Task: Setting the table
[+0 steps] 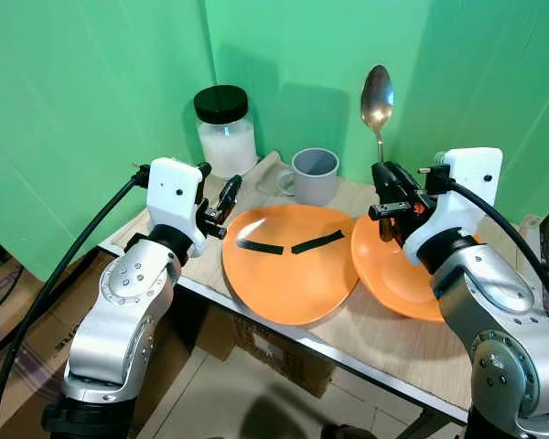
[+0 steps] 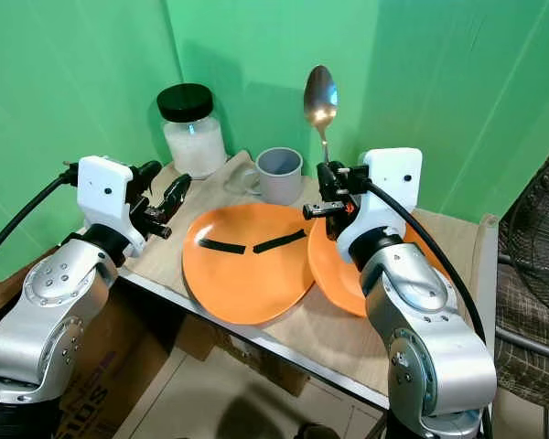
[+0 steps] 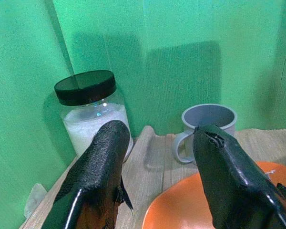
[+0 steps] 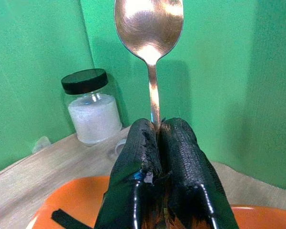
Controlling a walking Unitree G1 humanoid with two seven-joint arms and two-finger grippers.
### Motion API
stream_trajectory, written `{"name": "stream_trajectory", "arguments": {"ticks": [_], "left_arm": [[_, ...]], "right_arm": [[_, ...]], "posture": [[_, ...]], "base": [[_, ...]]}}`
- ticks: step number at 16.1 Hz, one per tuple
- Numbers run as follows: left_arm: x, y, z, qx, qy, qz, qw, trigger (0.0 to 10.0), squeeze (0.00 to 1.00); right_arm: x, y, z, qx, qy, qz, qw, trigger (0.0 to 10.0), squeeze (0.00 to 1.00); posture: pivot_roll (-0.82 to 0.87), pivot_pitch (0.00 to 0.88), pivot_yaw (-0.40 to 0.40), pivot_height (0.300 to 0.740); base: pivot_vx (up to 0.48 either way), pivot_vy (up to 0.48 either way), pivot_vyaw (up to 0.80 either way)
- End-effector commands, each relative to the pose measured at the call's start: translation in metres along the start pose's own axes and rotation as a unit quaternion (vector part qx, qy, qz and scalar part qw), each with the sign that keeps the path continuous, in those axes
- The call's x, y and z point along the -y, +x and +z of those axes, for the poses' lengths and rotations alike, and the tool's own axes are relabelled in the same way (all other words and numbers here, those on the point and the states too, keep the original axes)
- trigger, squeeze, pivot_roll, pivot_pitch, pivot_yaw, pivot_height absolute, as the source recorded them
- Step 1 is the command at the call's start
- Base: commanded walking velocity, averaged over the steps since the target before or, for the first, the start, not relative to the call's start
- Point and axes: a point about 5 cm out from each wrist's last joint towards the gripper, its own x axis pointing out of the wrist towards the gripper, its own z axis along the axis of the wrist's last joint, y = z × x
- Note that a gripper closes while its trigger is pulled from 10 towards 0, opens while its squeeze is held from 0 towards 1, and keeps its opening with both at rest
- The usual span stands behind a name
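Spoon [image 1: 377, 102] is upright, bowl up, handle end clamped between the right gripper's [image 4: 158, 136] two black fingers; jaws fully closed on the handle, no gap visible in the right wrist view. Right gripper sits above the table [image 1: 384, 338], over the inner edge of the right plate [image 1: 398, 274], near the table's back edge. Two orange plates on the table: left plate [image 1: 293, 265] is larger in view, carries two black strips [image 1: 288, 245] on its surface, and lies close to the table's front edge; right plate lies just beside it, its rim touching or slightly overlapped by the left plate, partly hidden by the right arm. Grey mug [image 1: 313, 174] stands at the back edge, behind the left plate, handle pointing toward the jar side. Jar [image 1: 225, 130] with black lid and white contents stands at the back-left corner, beside the mug but apart from it. Left gripper [image 3: 157, 157] hovers over the table's left edge, just beside the left plate's rim, jaws spread wide, holding nothing, touching nothing I can see; it points toward the jar and mug. Green backdrop [image 1: 91, 91] behind the table.
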Motion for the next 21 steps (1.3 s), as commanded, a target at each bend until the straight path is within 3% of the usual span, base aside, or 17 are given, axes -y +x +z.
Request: {"name": "stream_trajectory", "arguments": {"ticks": [1,21], "left_arm": [[-0.0021,-0.0015,0.0019,0.003,0.008,0.002,1.000,10.0,0.00],[-0.0030,-0.0022,0.0005,0.000,0.012,-0.004,1.000,10.0,0.00]], "right_arm": [[-0.0017,-0.0011,0.0008,0.008,0.001,0.005,1.000,10.0,0.00],[-0.0033,0.0009,-0.0021,0.004,-0.004,0.009,1.000,10.0,0.00]], "posture": [[0.01,0.000,0.066,0.740],[0.01,0.000,0.067,0.740]], "base": [[0.000,0.000,0.00],[-0.225,0.000,0.00]]}}
